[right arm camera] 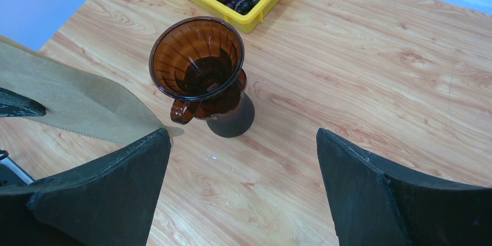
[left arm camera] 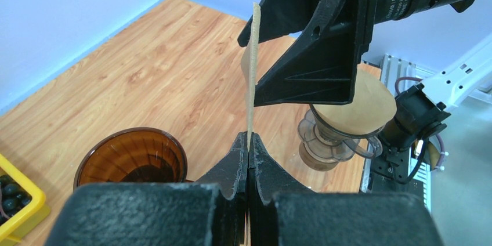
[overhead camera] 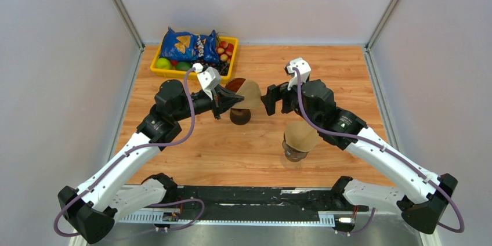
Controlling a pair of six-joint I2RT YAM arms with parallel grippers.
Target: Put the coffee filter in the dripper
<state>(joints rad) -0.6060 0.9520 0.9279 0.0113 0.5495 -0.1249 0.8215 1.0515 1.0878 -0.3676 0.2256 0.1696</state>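
All three views show filter (left arm camera: 253, 60) pinched in left tool (left arm camera: 248, 141).

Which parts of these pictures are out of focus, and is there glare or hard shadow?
Top external view: soft, even light, faint shadows on the table. Left wrist view: the left gripper is blurred; the coffee filter it pinches, edge-on, is sharper. Right wrist view: the right gripper looks dark and soft; the dripper is sharp, slight sheen on its rim.
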